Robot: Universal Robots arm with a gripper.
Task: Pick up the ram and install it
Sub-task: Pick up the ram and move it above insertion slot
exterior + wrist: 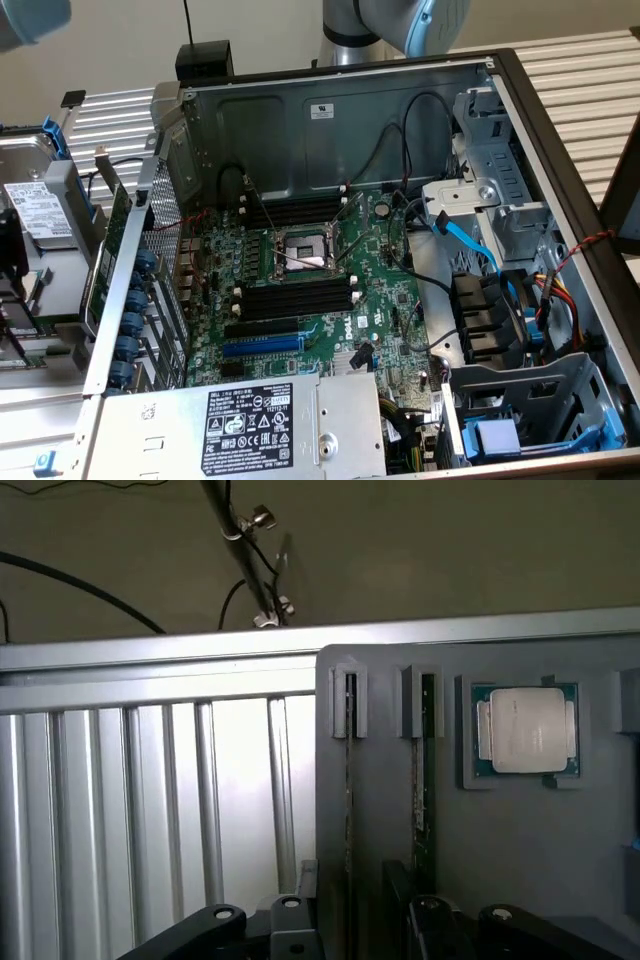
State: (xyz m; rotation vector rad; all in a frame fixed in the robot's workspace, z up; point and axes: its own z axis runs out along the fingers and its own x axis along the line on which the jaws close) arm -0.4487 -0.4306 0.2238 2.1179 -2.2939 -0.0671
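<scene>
The gripper [356, 932] hangs over the grey parts holder [520, 870] with its jaws spread wide and nothing between them. It is roughly in line with the holder's slot farthest from the processor [527, 730] seated in the holder's recess, a stance that looks meant to straddle a stick from both faces. The ram [349, 800] stands on edge in that slot, presumably so its flat sides are free for the fingers, and a second stick [424, 800] sits in the next slot, nearer the processor. Seen edge-on, the ram is only a thin dark strip with a greenish tinge — chips and label cannot be made out.
</scene>
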